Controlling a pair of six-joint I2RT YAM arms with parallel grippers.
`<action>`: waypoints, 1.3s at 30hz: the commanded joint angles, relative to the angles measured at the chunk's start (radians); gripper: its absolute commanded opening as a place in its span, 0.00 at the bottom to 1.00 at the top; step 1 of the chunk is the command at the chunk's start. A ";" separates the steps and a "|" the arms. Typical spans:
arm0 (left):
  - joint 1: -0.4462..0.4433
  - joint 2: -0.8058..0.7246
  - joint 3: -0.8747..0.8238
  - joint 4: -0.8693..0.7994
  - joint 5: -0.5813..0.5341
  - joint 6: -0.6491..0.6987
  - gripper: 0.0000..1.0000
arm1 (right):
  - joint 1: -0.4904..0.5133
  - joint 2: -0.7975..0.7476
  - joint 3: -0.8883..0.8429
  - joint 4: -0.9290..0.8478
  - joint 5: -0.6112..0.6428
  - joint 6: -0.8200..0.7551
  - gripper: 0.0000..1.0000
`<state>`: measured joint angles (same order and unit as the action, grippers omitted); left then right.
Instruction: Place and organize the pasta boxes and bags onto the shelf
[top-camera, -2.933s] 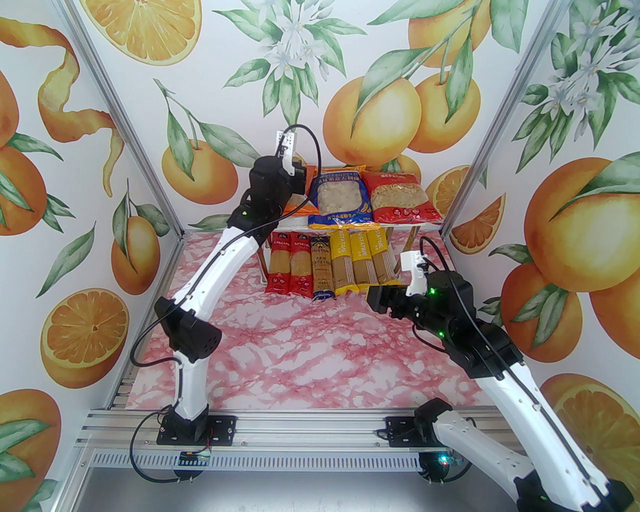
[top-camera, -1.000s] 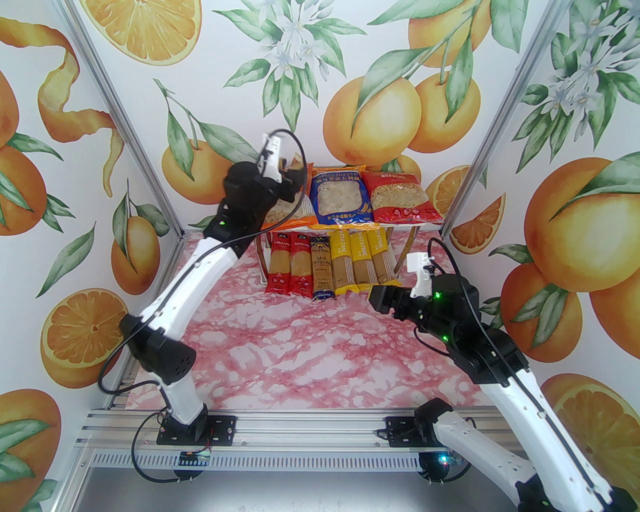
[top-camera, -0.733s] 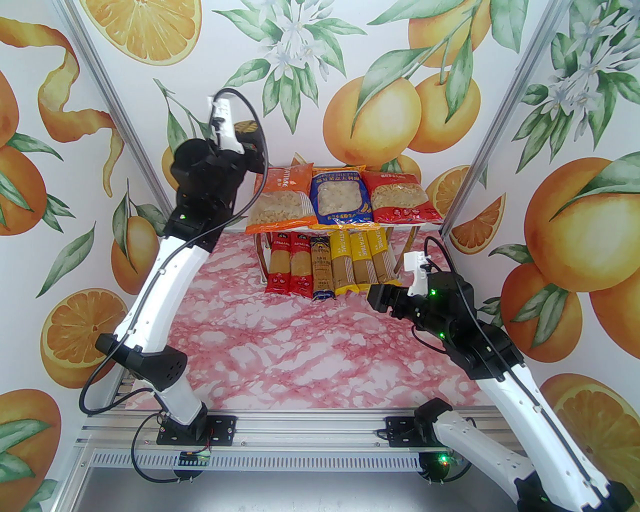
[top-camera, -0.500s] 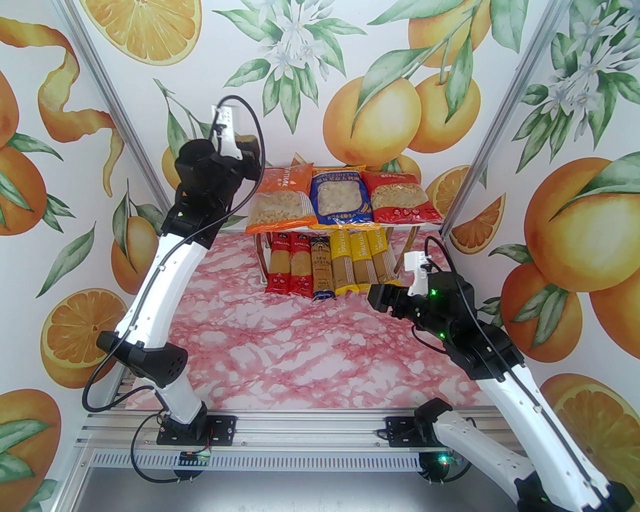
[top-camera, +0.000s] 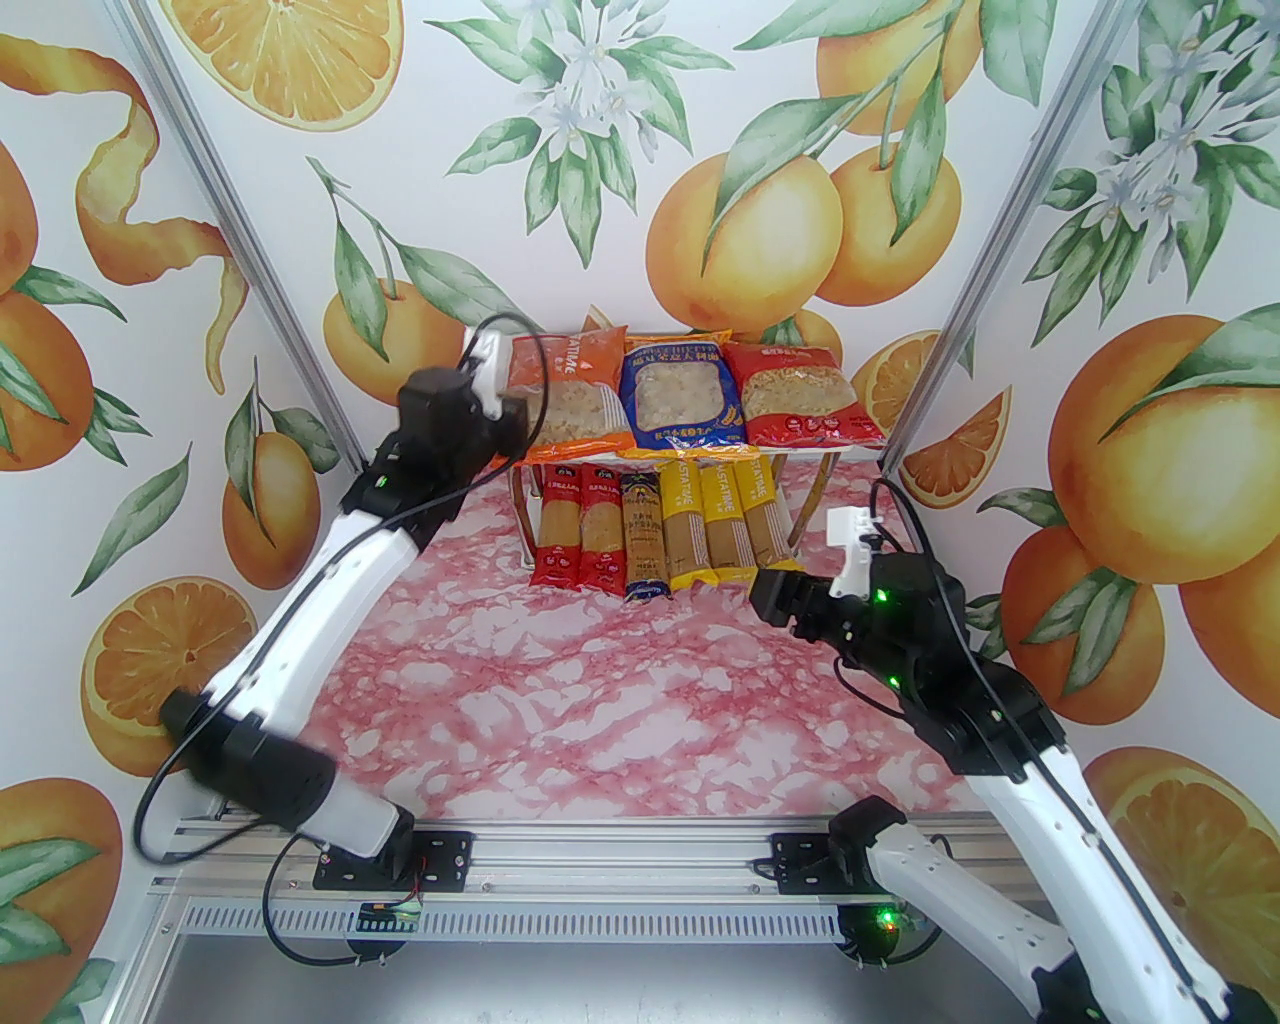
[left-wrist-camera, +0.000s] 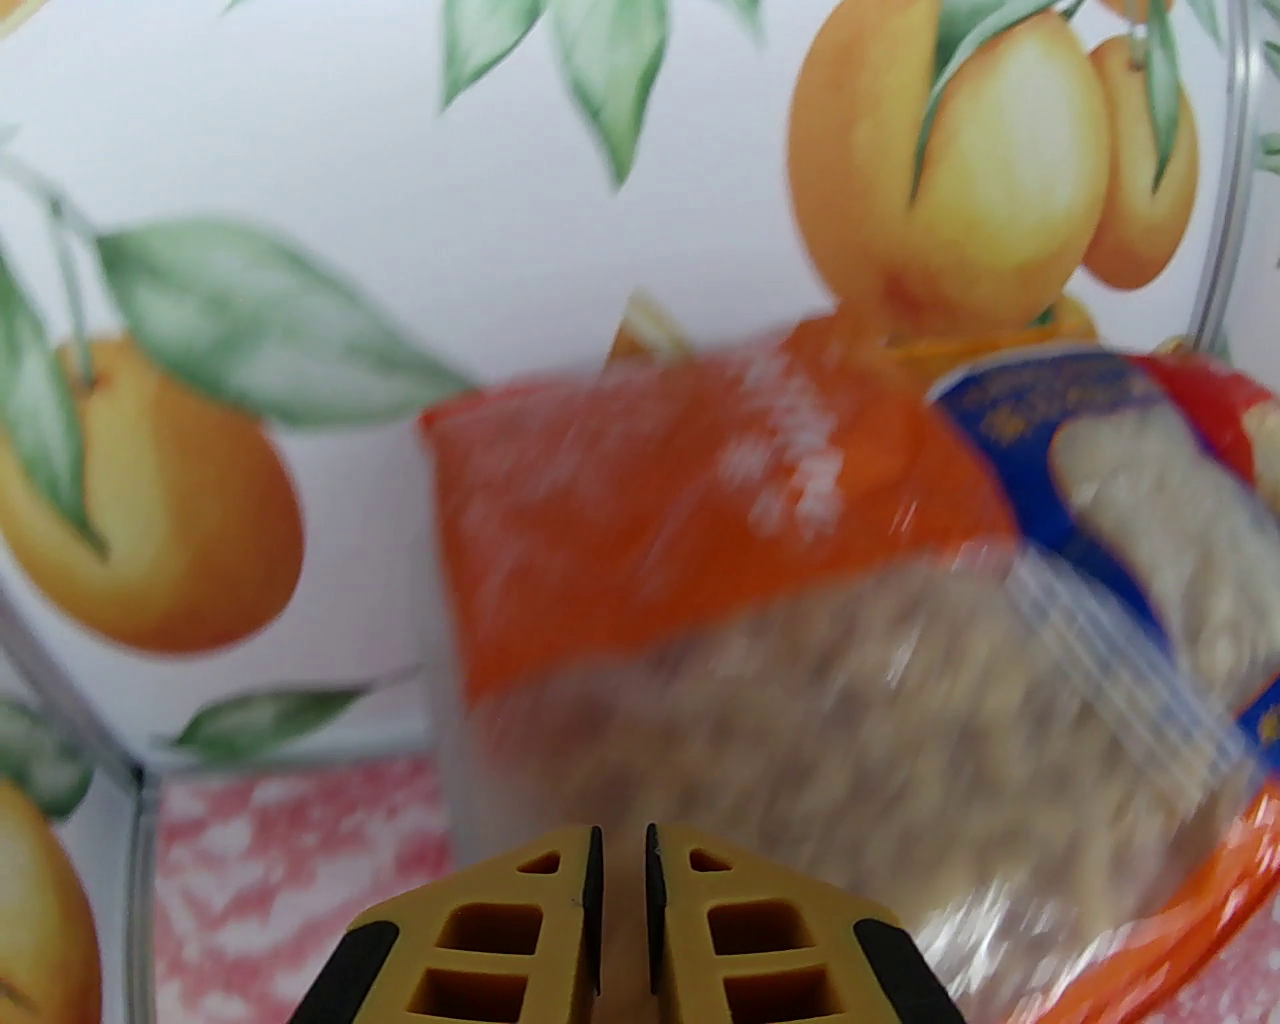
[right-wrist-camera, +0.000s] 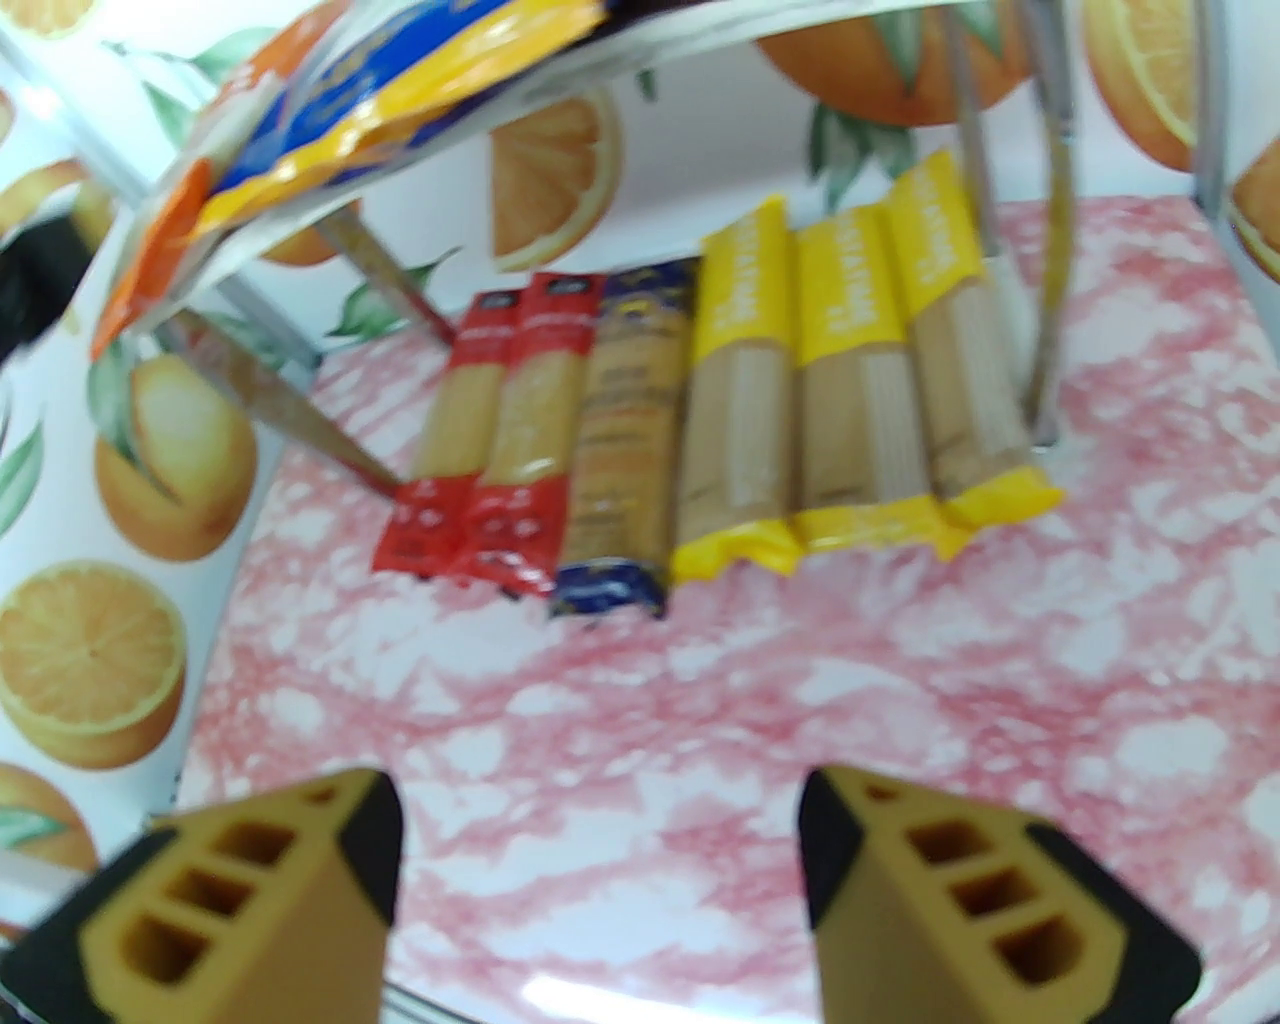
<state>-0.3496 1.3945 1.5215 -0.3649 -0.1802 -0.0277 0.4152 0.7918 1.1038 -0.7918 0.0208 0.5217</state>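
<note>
The shelf (top-camera: 824, 480) stood at the far middle of the table (top-camera: 620, 700), close to the back wall. On its top board three wide bags lay abreast, edge to edge: the left bag (top-camera: 570, 395), the middle bag (top-camera: 682, 395), the right bag (top-camera: 800, 395). Under that board a row of six long packs (top-camera: 660, 530) lay side by side, near ends sticking out past the shelf's front. The left gripper (top-camera: 518, 415) hung just left of the left bag's near corner; the right gripper (top-camera: 770, 595) hovered over the table before the row's right end, apart from it.

light: bright, even | shadow: faint, seen under white chrome-legged shelf (top-camera: 830, 450) | blur: orange windowed bag (left-wrist-camera: 700, 520) on it smeared | edges: bowed in wrist views
</note>
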 joint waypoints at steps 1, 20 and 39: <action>0.047 -0.211 -0.148 0.044 -0.082 -0.009 0.23 | -0.021 -0.016 -0.019 -0.085 0.124 0.026 0.71; 0.301 -0.328 -0.812 0.355 -0.223 -0.002 1.00 | -0.141 -0.072 -0.262 0.068 0.274 0.080 1.00; 0.334 0.109 -1.130 1.261 0.070 0.111 1.00 | -0.167 -0.099 -0.368 0.155 0.323 0.045 1.00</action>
<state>-0.0212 1.4700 0.4488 0.6189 -0.1757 0.0616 0.2543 0.7082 0.7574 -0.6754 0.2970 0.5789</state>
